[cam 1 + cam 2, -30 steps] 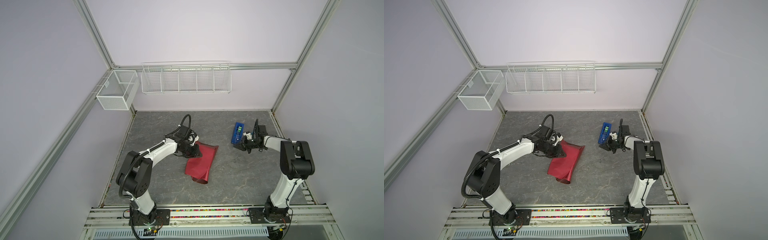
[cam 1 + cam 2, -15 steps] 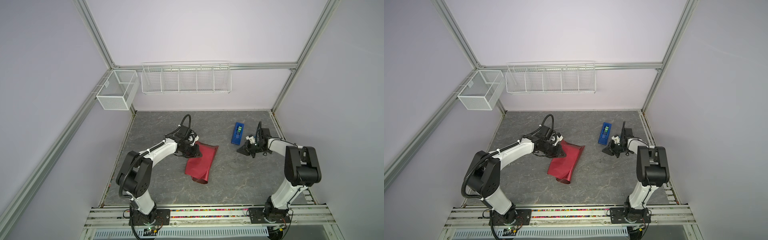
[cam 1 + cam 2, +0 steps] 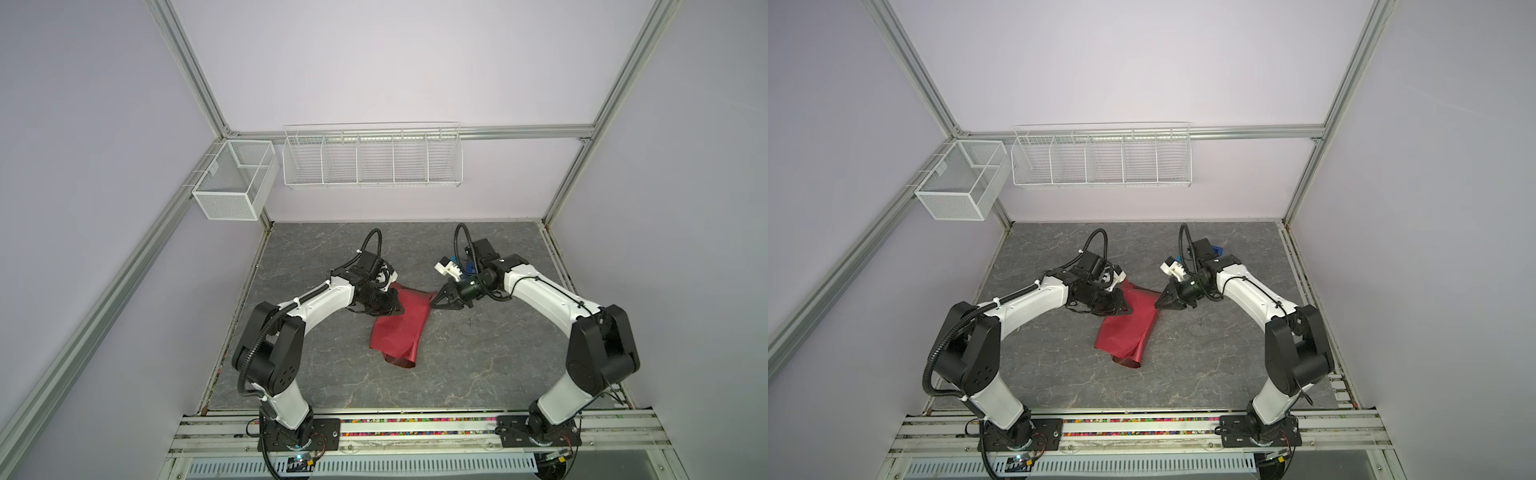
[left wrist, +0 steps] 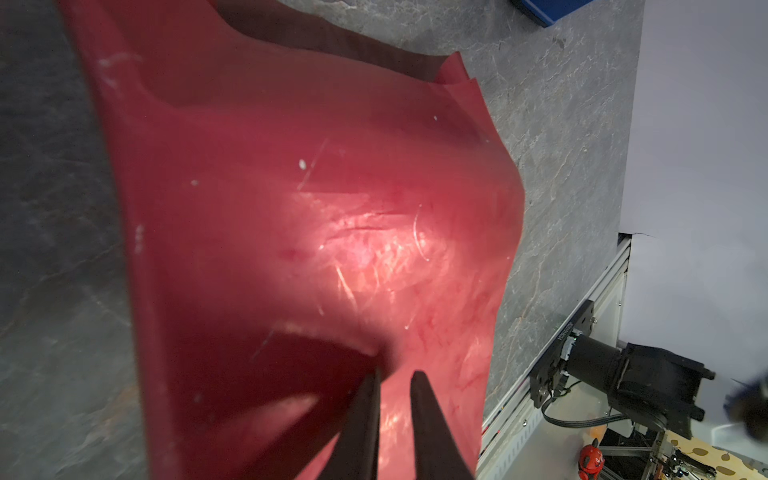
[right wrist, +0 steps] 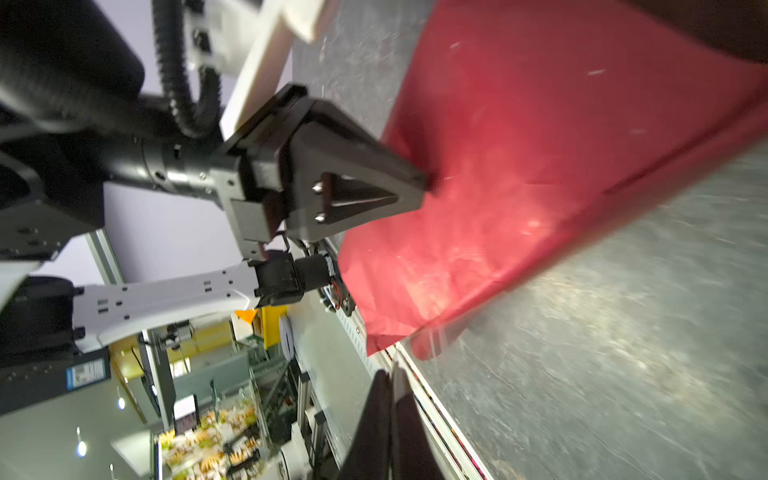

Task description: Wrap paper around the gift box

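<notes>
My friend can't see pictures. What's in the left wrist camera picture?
Shiny, creased red paper fills most of the picture, humped up over the grey table. The left gripper pokes in, its two dark fingers a little apart over the paper. A blue thing's corner peeks in.

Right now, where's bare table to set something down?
Free: the wide front patch between the paper and the front rail; the back strip below the wire rack. Crowded: mid-table, left tool and right tool at the paper's far edge.
</notes>
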Robot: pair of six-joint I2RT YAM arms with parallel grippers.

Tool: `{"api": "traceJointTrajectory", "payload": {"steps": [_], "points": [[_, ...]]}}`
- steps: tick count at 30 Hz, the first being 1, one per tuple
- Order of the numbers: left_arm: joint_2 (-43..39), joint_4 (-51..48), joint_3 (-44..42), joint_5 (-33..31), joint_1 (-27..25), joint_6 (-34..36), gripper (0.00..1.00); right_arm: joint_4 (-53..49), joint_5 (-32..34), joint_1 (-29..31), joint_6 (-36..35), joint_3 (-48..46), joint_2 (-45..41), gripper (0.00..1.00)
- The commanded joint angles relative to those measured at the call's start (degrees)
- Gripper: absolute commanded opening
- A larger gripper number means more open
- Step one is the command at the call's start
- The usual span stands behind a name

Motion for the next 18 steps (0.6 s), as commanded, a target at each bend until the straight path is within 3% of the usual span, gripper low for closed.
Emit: {"api": "traceJointTrajectory", "payload": {"steps": [1, 5, 18], "points": [[3.6, -6.3, -3.5, -4.8, -0.5, 0.2, 0.17, -5.9, -0.2, 4.7, -4.1, 3.9, 4.8, 0.06], [3.5, -6.4, -3.5, -4.8, -0.5, 0.2, 0.17, -8.0, 1.9, 7.1, -5.7, 6.0, 9.1, 0.07], [3.2, -6.9, -3.2, -4.9, -0.5, 0.4, 0.17, -10.6, 5.5, 6.0, -7.4, 7.3, 15.1, 0.07]]}}
